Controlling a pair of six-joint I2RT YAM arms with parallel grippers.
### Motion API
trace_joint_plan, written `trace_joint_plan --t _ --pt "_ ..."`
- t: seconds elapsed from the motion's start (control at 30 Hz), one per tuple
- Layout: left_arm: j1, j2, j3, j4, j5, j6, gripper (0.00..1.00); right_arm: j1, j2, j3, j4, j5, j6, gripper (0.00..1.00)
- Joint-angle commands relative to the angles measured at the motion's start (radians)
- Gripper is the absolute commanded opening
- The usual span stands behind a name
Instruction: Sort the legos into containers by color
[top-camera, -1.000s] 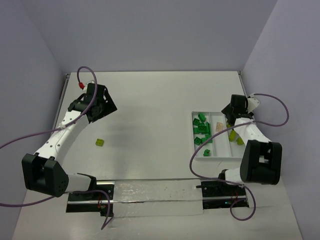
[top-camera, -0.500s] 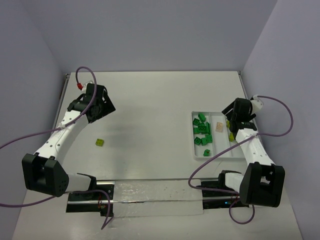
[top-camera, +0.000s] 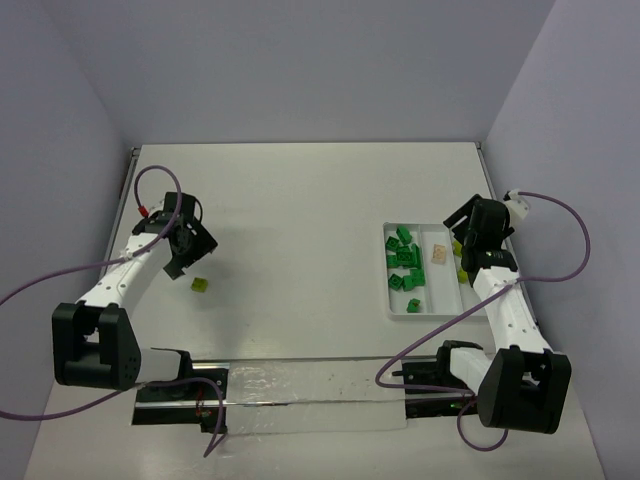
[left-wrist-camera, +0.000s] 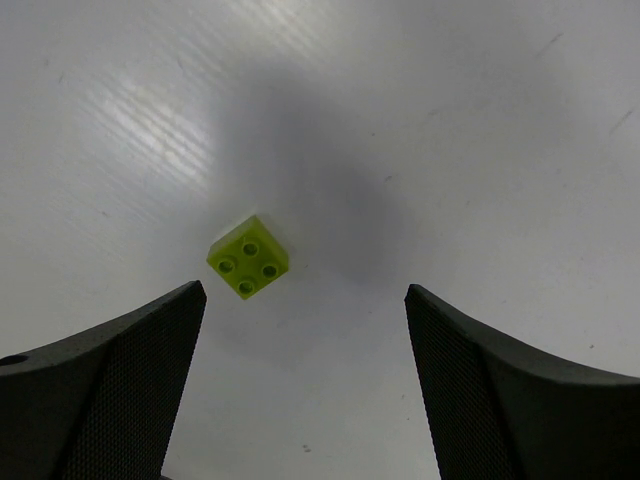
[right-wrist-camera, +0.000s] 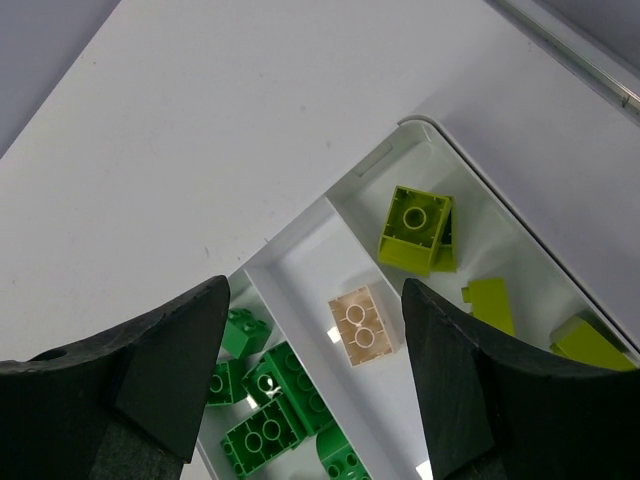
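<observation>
Hanging over the white table (top-camera: 300, 200) at the left, the left gripper (left-wrist-camera: 300, 297) has its black jaws spread wide and nothing between them. Its wrist view shows one small yellow-green studded plastic brick (left-wrist-camera: 248, 257) lying flat on the table just beyond the fingertips, nearer the left finger, with four studs facing up. The overhead view cannot show the studs, but it places that brick (top-camera: 201, 285) alone, just near and right of the left gripper (top-camera: 186, 262) and well apart from the shallow white rectangular plastic tray (top-camera: 425, 316) at the right.

The right gripper (top-camera: 468, 236) hovers over the tray's far right corner, hiding part of the right compartment from above. Its own camera shows the jaws (right-wrist-camera: 312, 290) spread and empty. It also shows the tray (right-wrist-camera: 420, 128) more clearly:
- **Left compartment:** dark green bricks (right-wrist-camera: 265, 395), seen as a cluster (top-camera: 405, 262) from overhead.
- **Middle compartment:** a single pale peach brick (right-wrist-camera: 359, 323), also visible from above (top-camera: 438, 253).
- **Right compartment:** several yellow-green bricks (right-wrist-camera: 415, 228), one of them tilted, only partly seen from above (top-camera: 463, 272).
</observation>
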Motion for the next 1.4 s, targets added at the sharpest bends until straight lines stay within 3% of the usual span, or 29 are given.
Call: trace_joint_plan --t 0.0,0.1,0.63,1.0,1.37 --pt "0.022 -0.022 -0.07 0.042 0.066 -0.112 0.93 0.002 -0.016 0.006 0.008 -0.01 -0.017 0.77" --pt "0.03 0.003 -0.094 0.056 0.047 -0.122 0.99 0.002 -0.016 -0.001 0.012 -0.012 -0.016 0.77" --pt "0.025 0.208 -0.062 0.161 0.092 -0.027 0.99 0.002 -0.015 -0.007 0.021 -0.035 -0.012 0.78" --pt "-0.187 0.249 -0.009 0.139 0.055 -0.063 0.97 0.002 -0.034 0.008 0.0 -0.032 -0.018 0.78" --pt "-0.221 0.256 0.037 0.111 0.006 -0.059 0.97 0.002 -0.045 0.01 -0.012 -0.026 -0.026 0.79"
